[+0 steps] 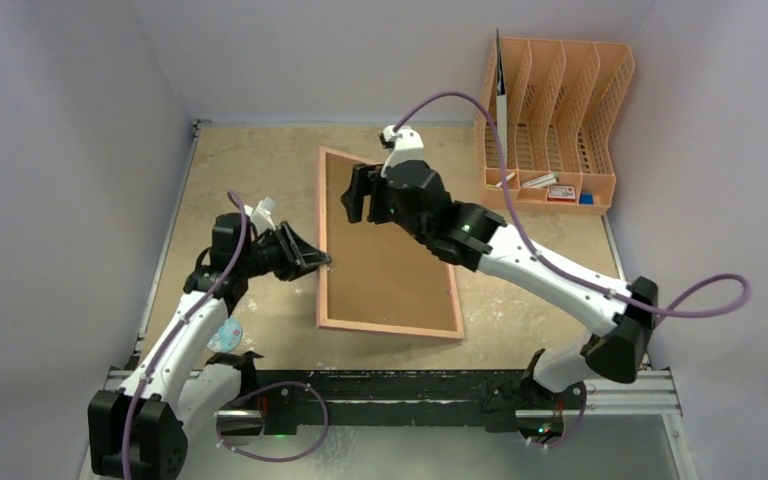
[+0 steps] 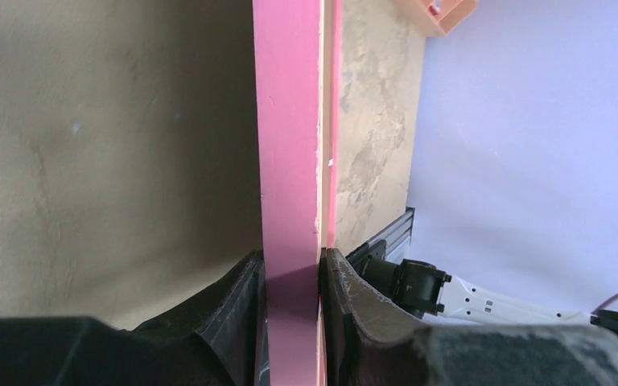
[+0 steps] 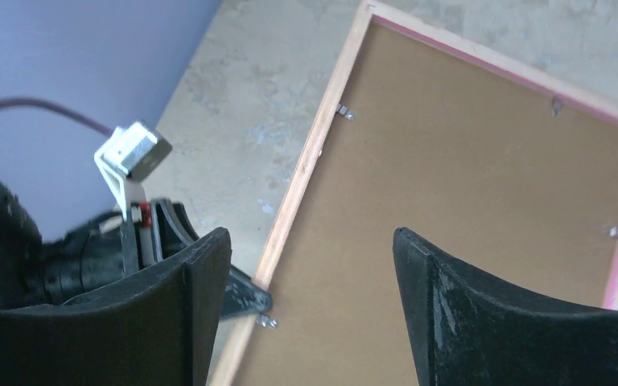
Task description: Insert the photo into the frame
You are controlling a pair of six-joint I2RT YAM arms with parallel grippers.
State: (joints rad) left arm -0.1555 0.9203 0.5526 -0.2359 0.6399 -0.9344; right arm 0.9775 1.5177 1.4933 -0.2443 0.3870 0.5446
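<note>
The frame [image 1: 390, 327] is held back side up above the middle of the table, with a brown hardboard backing [image 1: 390, 265] inside its pinkish-tan rim. My left gripper [image 1: 318, 262] is shut on the frame's left edge. In the left wrist view the pink edge [image 2: 286, 121] runs between the two fingers of that gripper [image 2: 292, 257]. My right gripper [image 1: 358, 195] hovers open over the backing's far part. In the right wrist view its fingers [image 3: 310, 241] stand wide apart above the board [image 3: 467, 185], holding nothing. The photo is hidden.
An orange file rack [image 1: 550, 110] stands at the back right with small items in its bottom. A round pale-blue disc [image 1: 225, 337] lies by the left arm. Purple walls close in on the left, back and right. Small metal tabs [image 3: 344, 112] sit along the frame's inner rim.
</note>
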